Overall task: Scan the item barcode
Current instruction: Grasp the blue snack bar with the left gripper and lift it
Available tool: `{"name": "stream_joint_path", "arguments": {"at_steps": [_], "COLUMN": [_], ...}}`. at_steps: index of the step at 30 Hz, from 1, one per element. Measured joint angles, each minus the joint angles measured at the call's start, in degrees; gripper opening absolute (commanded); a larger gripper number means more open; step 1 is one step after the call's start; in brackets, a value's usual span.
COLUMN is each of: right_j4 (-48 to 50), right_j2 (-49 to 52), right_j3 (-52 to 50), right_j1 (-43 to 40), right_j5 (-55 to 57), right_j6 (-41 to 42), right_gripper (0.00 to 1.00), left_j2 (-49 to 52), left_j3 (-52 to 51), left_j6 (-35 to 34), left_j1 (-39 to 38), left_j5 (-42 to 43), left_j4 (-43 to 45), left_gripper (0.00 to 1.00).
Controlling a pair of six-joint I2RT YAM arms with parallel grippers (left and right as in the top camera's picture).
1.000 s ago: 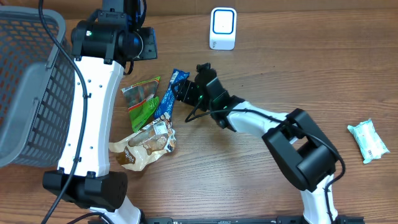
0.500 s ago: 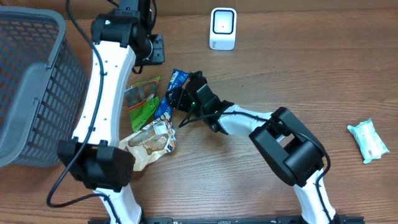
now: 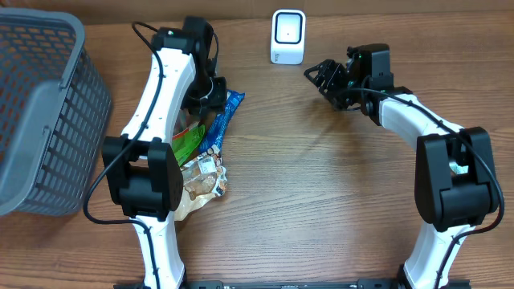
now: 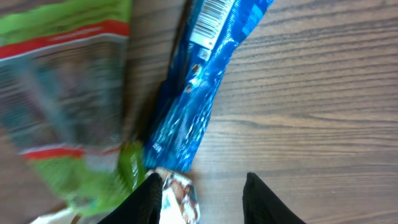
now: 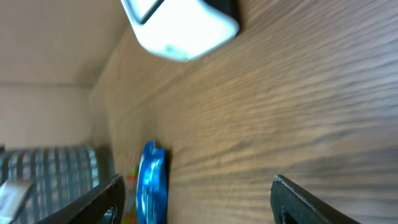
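Blue packet (image 3: 222,119) is lying flat on the wooden table (image 3: 321,201), running diagonally w/ its top end pointing twd the far edge. It's sitting on the right side of a small pile: a green packet (image 3: 185,138) is lying just beside it on the left, and a tan cookie packet (image 3: 198,181) is lying right at its lower end. In the left wrist view the barcode (image 4: 208,17) is facing up, near the packet's far end.

Left gripper (image 4: 202,186) is hovering over the blue packet's lower end. Its fingers (image 4: 147,198) are standing apart w/ nothing clamped btwn them; only wood and a corner of the tan packet are showing in the gap. Can't tell whether the tips are touching anything. In the overhead view the left arm is stretching up the table beside the pile, covering part of the green packet.

White scanner (image 3: 287,37) is standing at the far edge of the table, apart from the blue packet and off to its right.

Right gripper (image 5: 198,190) is hanging near the scanner, just right of it in the overhead view, w/ jaws spread wide and holding nothing. Its wrist cam is looking past the scanner along the wood twd the blue packet.

Grey mesh basket (image 3: 40,104) is sitting at the table's left edge, apart from the pile.
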Motion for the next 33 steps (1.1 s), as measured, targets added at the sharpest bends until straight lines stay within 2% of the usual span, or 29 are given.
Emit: {"name": "stream_joint_path", "arguments": {"at_steps": [9, 15, 17, 18, 19, 21, 24, 28, 29, 31, 32, 33], "right_j4": [1.01, 0.96, 0.92, 0.87, 0.74, 0.39, -0.31, -0.57, -0.59, -0.59, -0.61, -0.61], "right_j2": [0.00, 0.00, 0.00, 0.00, 0.00, 0.00, 0.00, 0.00, 0.00, 0.00, 0.00, 0.00], "right_j3": [0.00, 0.00, 0.00, 0.00, 0.00, 0.00, 0.00, 0.00, 0.00, 0.00, 0.00, 0.00], "right_j1": [2.51, 2.45, 2.43, 2.43, 2.45, 2.43, 2.45, 2.45, 2.45, 2.40, 2.38, 2.34], "right_j5": [-3.13, -3.50, -3.50, -3.50, -3.52, -3.52, -3.58, -3.82, -3.98, -4.50, -4.81, -5.16], "right_j6": [-2.78, -3.23, -3.37, -3.41, -3.41, -3.58, -3.67, -3.67, -3.63, -3.63, -3.61, -3.63], "right_gripper": [0.79, 0.79, 0.79, 0.79, 0.79, 0.79, 0.79, 0.79, 0.79, 0.79, 0.79, 0.79], "left_j2": [0.28, 0.31, 0.31, 0.31, 0.24, -0.48, -0.83, -0.70, -0.52, 0.09, 0.22, 0.26], "left_j3": [-14.60, -18.51, -19.54, -20.11, -20.79, -21.92, -22.32, -22.67, -22.86, -23.28, -23.39, -23.39], "left_j6": [2.08, 3.98, 4.63, 5.01, 5.20, 5.64, 5.44, 4.17, 3.74, 2.60, 2.10, 1.05], "left_j1": [0.00, 0.02, 0.00, 0.00, 0.00, 0.04, 0.07, 0.07, 0.00, -0.50, -0.83, -1.31], "left_j5": [-2.05, -3.58, -4.00, -4.22, -4.37, -3.93, 0.02, 12.94, 17.33, 28.33, 31.52, 34.58], "left_j4": [14.43, 19.41, 21.09, 21.92, 22.93, 23.96, 22.77, 18.64, 18.51, 20.39, 21.84, 23.61], "left_gripper": [0.33, 0.27, 0.20, 0.10, 0.04, 0.04, 0.04, 0.04, 0.09, 0.30, 0.43, 0.62]}}
